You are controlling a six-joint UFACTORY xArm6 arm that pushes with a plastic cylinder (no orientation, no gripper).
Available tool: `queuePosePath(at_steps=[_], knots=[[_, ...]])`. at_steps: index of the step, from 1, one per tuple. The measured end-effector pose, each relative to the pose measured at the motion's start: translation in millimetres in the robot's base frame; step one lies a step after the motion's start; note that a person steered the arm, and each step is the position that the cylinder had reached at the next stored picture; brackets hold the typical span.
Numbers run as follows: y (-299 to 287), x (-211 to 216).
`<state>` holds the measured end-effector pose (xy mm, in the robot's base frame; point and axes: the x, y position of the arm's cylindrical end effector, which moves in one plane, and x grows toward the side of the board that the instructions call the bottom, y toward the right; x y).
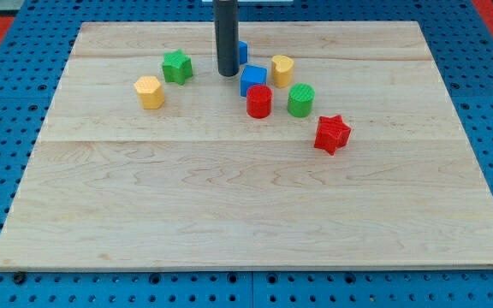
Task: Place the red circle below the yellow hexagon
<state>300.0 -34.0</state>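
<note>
Looking down on the wooden board (255, 205), we see our rod (227, 34) coming in from the view's top, w/ my tip (228, 74) resting on the wood in the upper middle. We carry no pincer at all (just the plain rod), so nothing is clamped or held.

The red circle (259, 101) stands just below and to the view's right of my tip, apart from it. It touches or nearly touches the blue block (252, 79) above it; we can't tell which. A second blue block (242, 52) peeks out from behind the rod on its right side, mostly hidden, shape unclear.

The yellow hexagon (150, 91) sits well to the view's left of the red circle, at approx. the same height on the board. Just above and right of it is the green star (177, 66), close but not touching.

On the right side of the cluster: a yellow block (282, 69) (rounded, exact shape hard to make out) near the blue block's upper right, a green circle (300, 100) just beside the red circle on its right, and a red star (332, 133) lower right of the green circle, standing on its own.
</note>
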Motion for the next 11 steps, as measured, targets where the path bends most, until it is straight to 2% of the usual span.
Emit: queuePosePath(at_steps=[1, 2, 3, 4, 6, 7, 9, 10, 11], knots=[[6.6, -21.5], [37.7, -12.0], [58.5, 14.2], [54.5, 51.5], [59.2, 85.0], [33.5, 100.1], [94.6, 125.5], [61.0, 156.7], [7.9, 156.3]])
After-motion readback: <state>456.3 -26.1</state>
